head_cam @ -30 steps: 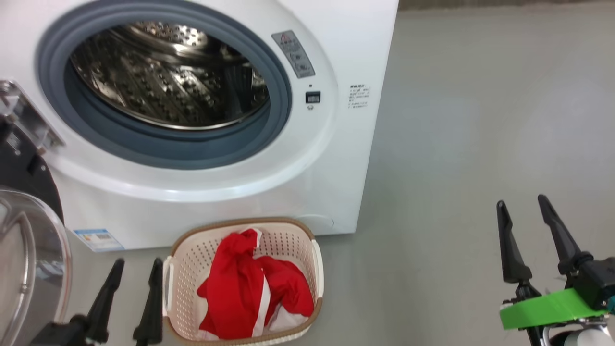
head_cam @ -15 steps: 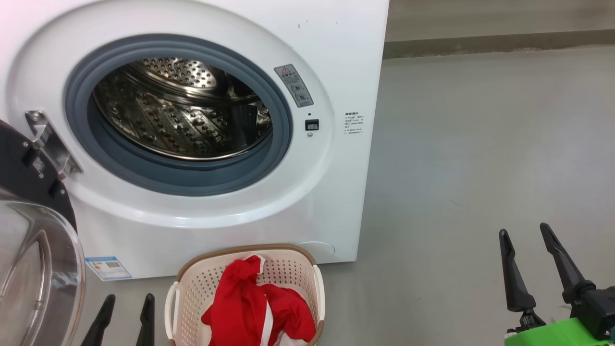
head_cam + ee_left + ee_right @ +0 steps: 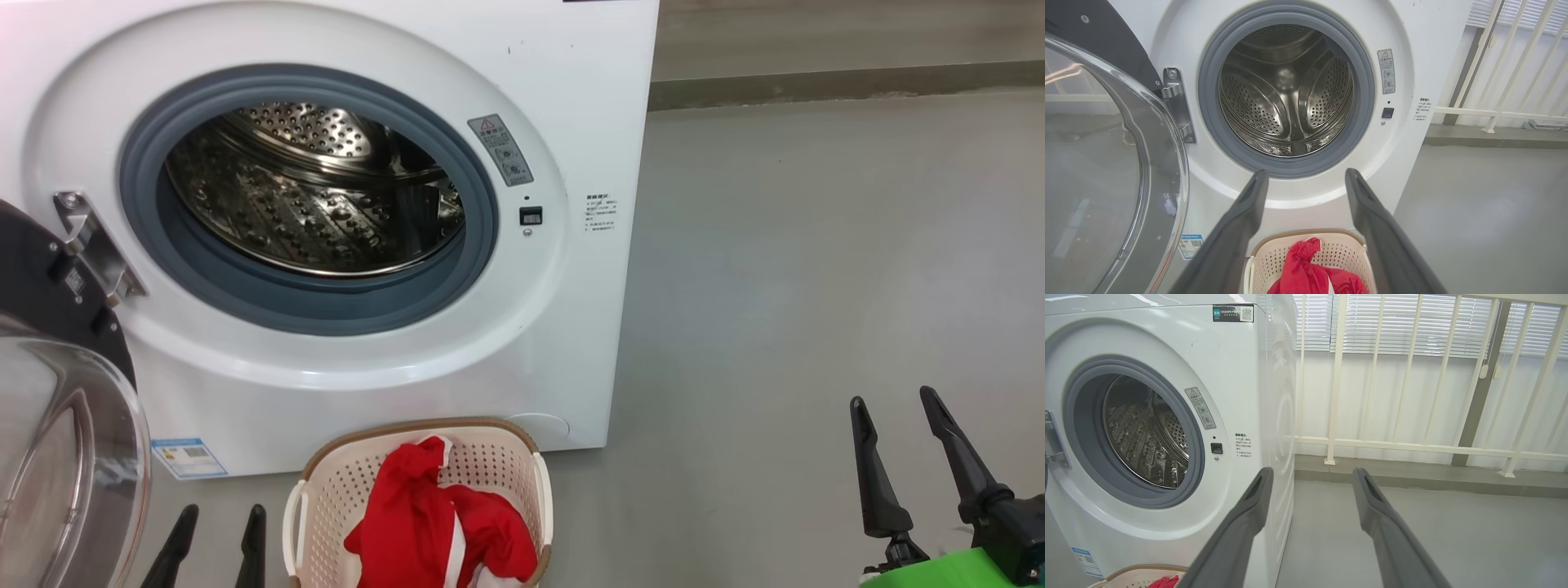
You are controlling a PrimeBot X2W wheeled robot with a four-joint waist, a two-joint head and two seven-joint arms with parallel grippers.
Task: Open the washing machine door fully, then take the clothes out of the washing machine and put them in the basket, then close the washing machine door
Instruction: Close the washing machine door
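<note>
Red, white-striped clothes (image 3: 408,514) lay in cream perforated basket (image 3: 424,426) at 6 o'clock of white washer (image 3: 588,98); left tool (image 3: 223,512) & right tool (image 3: 891,398) released.

On the washing machine (image 3: 571,327) I make out a grey sticker (image 3: 500,149) with a red warning triangle, and QR codes on the top label (image 3: 1233,312) and blue label (image 3: 1191,246) — all lettering too small to read.

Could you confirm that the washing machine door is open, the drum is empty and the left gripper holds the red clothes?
Not quite: the clothes lie in the basket; the left gripper is open and empty, as the head view shows. The washing machine door is indeed open and the drum empty.
</note>
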